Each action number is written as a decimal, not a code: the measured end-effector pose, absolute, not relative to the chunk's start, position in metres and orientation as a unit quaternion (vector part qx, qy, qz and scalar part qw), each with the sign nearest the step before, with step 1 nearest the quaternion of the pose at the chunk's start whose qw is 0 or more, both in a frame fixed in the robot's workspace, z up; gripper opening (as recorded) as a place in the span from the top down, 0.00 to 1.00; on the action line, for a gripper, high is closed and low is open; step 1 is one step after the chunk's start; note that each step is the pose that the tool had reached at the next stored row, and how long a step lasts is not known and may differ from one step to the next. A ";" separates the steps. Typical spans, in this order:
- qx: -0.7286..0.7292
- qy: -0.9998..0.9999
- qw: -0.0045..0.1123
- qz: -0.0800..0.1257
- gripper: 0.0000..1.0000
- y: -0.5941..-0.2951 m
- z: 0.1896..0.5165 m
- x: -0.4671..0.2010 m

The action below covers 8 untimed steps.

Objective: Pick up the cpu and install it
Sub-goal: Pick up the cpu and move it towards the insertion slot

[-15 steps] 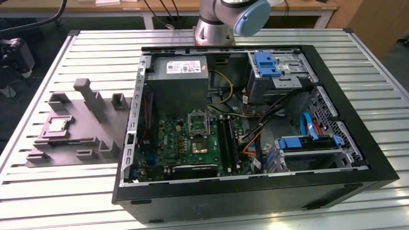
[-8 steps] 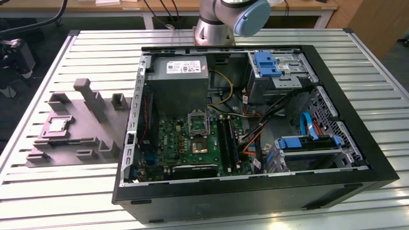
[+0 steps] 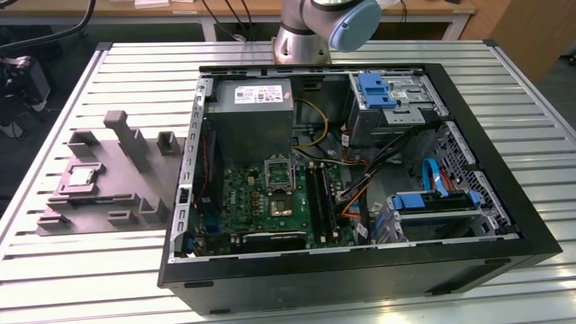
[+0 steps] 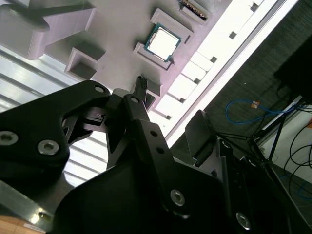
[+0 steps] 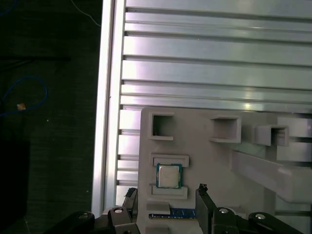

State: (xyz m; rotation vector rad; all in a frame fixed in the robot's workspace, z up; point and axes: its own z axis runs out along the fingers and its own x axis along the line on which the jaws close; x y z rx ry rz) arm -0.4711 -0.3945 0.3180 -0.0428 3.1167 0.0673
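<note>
In the exterior view the arm (image 3: 315, 27) is cut off by the top edge, and the cpu (image 3: 81, 177) and the socket (image 3: 279, 170) are too small for detail. In the first wrist view the gripper (image 5: 165, 190) runs off the bottom edge, and a blue strip (image 5: 178, 213) is partly hidden behind it. In the second wrist view the gripper's black body covers much of the picture.
</note>
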 end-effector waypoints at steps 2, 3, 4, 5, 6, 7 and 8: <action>-0.014 1.000 0.012 0.022 0.41 -0.394 0.317 -0.471; -0.014 1.000 0.012 0.022 0.41 -0.395 0.317 -0.471; -0.014 1.000 0.012 0.022 0.41 -0.395 0.317 -0.471; -0.014 1.000 0.012 0.022 0.41 -0.395 0.316 -0.471; -0.014 1.000 0.012 0.022 0.41 -0.395 0.316 -0.471; -0.014 1.000 0.012 0.022 0.41 -0.395 0.316 -0.471; -0.014 1.000 0.012 0.022 0.41 -0.395 0.315 -0.471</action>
